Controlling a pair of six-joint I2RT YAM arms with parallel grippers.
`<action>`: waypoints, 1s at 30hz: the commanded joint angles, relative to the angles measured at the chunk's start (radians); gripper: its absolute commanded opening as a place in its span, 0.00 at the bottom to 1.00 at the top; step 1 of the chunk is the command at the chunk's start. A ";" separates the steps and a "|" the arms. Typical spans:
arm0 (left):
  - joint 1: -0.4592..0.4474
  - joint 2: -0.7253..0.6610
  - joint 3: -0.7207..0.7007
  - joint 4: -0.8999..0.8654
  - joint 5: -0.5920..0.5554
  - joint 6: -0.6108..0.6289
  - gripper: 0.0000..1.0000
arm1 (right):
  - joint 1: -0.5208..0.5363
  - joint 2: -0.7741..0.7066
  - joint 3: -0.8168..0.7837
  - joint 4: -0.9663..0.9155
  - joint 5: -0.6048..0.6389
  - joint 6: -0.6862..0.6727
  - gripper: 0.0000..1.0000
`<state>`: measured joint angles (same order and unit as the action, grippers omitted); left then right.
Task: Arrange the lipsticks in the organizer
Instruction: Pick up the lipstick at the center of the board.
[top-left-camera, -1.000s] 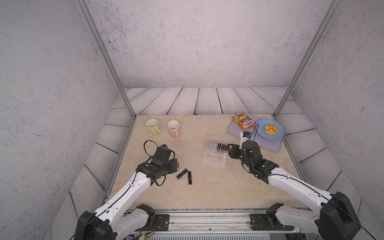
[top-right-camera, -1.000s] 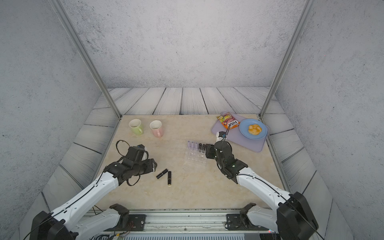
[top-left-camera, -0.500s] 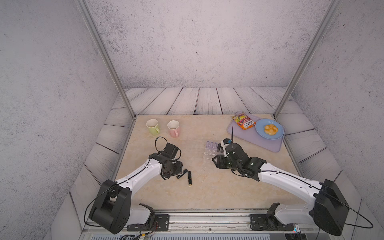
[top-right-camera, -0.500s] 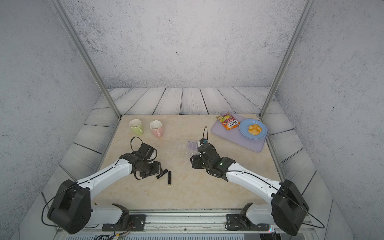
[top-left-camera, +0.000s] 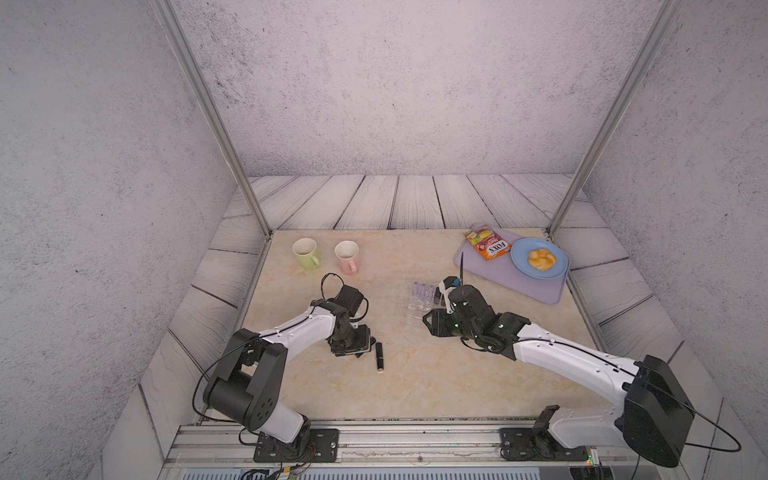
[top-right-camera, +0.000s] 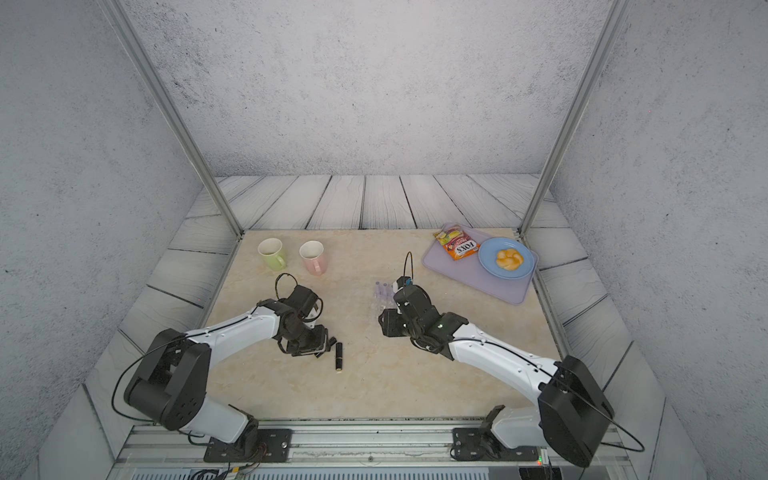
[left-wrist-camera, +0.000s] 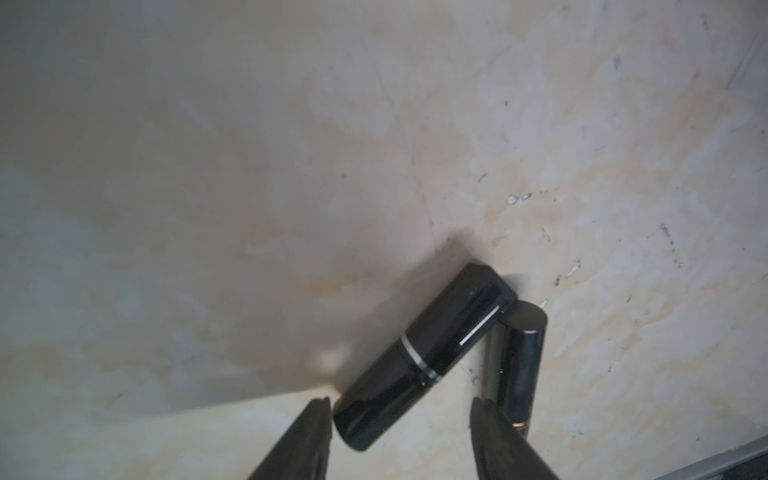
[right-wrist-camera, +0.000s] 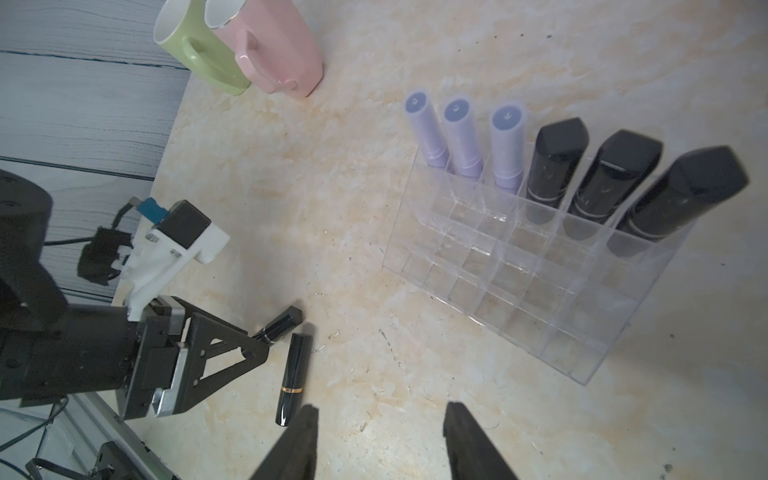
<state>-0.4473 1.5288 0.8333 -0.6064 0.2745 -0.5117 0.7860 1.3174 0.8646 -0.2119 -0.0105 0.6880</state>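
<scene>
With my left gripper (left-wrist-camera: 400, 402) apart astride the slanted silver-banded lipstick (left-wrist-camera: 428, 353) and my right gripper (right-wrist-camera: 381, 407) apart and empty, I'd square the left to the barrel before closing, keeping the gold-banded lipstick (left-wrist-camera: 517, 365) outside the jaws.

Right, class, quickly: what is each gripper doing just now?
Left gripper: open, jaws either side of a glossy black cylindrical lipstick tube lying flat, not yet clamped.
Right gripper: open, empty.

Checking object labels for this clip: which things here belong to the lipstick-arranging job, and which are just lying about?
Job: clear organizer; three lilac lipsticks and three black lipsticks standing in it; silver-banded black lipstick and gold-banded black lipstick lying loose.
Lying about: green mug; pink mug; lilac tray; blue plate; bun; snack packet.
</scene>
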 joint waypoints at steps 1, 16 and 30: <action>0.000 0.010 0.017 -0.023 0.028 0.019 0.56 | 0.001 0.018 0.010 0.000 -0.003 -0.005 0.52; -0.021 0.042 0.050 -0.044 0.016 0.020 0.50 | 0.001 0.038 0.008 0.000 -0.009 -0.003 0.52; -0.071 0.149 0.108 -0.114 -0.076 0.084 0.43 | 0.002 0.064 0.014 -0.001 -0.003 0.008 0.52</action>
<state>-0.5095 1.6611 0.9295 -0.6739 0.2390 -0.4492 0.7860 1.3716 0.8646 -0.2123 -0.0135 0.6884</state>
